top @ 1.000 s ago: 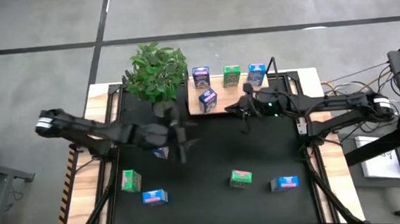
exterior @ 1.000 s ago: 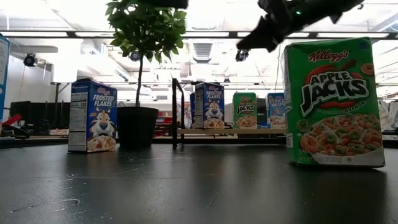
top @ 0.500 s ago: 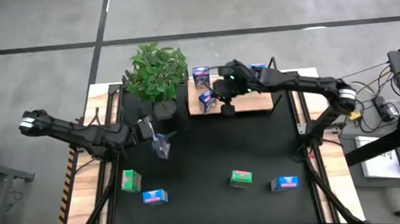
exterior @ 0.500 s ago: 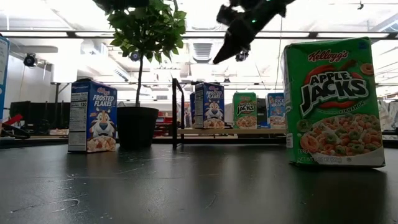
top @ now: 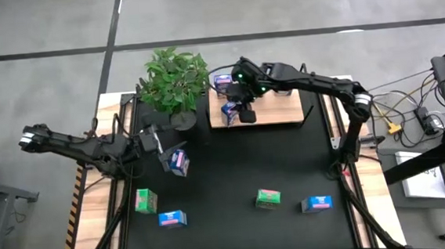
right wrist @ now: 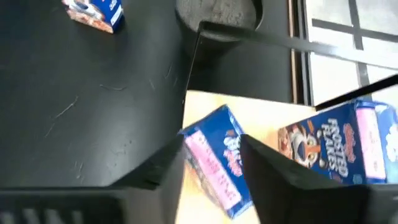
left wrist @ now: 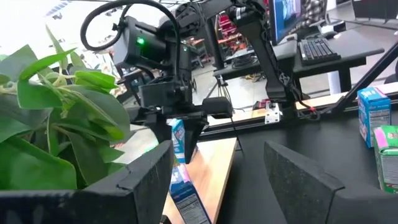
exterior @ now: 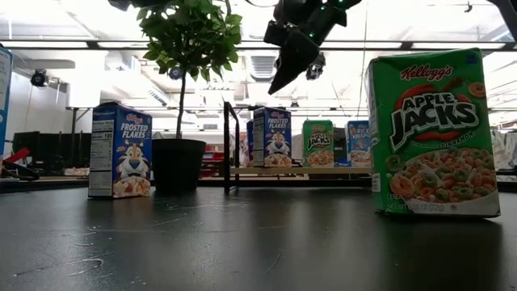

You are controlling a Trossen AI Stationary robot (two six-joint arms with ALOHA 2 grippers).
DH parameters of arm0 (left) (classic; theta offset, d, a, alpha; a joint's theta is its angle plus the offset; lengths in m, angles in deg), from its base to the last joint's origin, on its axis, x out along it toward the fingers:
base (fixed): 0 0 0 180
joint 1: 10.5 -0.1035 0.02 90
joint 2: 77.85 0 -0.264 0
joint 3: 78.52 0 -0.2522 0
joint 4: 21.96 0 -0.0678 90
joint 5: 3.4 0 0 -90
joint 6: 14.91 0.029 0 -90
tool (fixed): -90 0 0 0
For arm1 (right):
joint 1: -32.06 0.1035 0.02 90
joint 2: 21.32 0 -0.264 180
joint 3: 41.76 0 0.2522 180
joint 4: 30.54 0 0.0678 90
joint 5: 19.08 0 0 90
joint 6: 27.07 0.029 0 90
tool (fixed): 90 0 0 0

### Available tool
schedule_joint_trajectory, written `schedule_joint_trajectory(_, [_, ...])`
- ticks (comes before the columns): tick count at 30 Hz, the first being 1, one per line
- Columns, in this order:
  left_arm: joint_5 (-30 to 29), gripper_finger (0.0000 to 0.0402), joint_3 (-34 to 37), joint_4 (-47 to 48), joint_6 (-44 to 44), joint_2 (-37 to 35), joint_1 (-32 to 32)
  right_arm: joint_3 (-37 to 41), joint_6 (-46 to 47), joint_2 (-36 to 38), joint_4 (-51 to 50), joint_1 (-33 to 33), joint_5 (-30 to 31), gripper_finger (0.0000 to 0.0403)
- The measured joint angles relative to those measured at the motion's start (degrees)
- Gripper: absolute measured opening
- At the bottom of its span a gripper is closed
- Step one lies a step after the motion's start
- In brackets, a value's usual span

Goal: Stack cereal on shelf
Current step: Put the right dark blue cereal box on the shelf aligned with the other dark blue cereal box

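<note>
The shelf [top: 273,113] is the wood board at the table's far side. A dark blue cereal box [top: 223,83] stands on it at its left end. Another dark blue box [right wrist: 214,165] lies askew in front of that one. My right gripper [right wrist: 211,143] hangs open above the askew box, one finger on either side, touching nothing. The low view also shows a green box [exterior: 318,143] and a light blue box [exterior: 359,143] upright on the shelf. My left gripper [left wrist: 224,180] is open and empty, left of a dark blue box [top: 178,160] standing on the mat.
A potted plant [top: 176,81] stands at the shelf's left end. On the mat's near part stand a green box [top: 144,200], a light blue box [top: 172,218], another green box [top: 268,198] and another light blue one [top: 316,203].
My right gripper has swung from the shelf's right part toward the table's left edge, ending above the askew dark blue box. My left gripper has drawn back toward the table's left edge, away from the mat's middle. The boxes have stayed put.
</note>
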Motion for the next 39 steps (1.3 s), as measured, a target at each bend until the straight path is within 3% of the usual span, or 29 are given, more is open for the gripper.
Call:
schedule_joint_trajectory(7, [-0.25, 0.0233, 0.09, 0.35, 1.85, 0.28, 0.00, -0.46, -4.89, -1.63, -1.07, -0.26, 0.23, 0.0264])
schedule_joint_trajectory(14, [-1.46, 0.0233, 0.11, 0.28, 2.73, 0.38, 0.00, -0.10, -9.29, -5.27, -0.30, -0.55, 3.85, 0.0294])
schedule_joint_trajectory(20, [-1.46, 0.0233, 0.11, 0.30, 2.78, 0.44, 0.00, -0.18, -10.56, -6.22, -0.40, -0.74, 5.73, 0.0284])
schedule_joint_trajectory(39, [-1.48, 0.0233, 0.11, 0.32, 2.99, 1.31, 0.00, 0.06, -6.29, -5.79, 0.17, -1.03, 5.86, 0.0188])
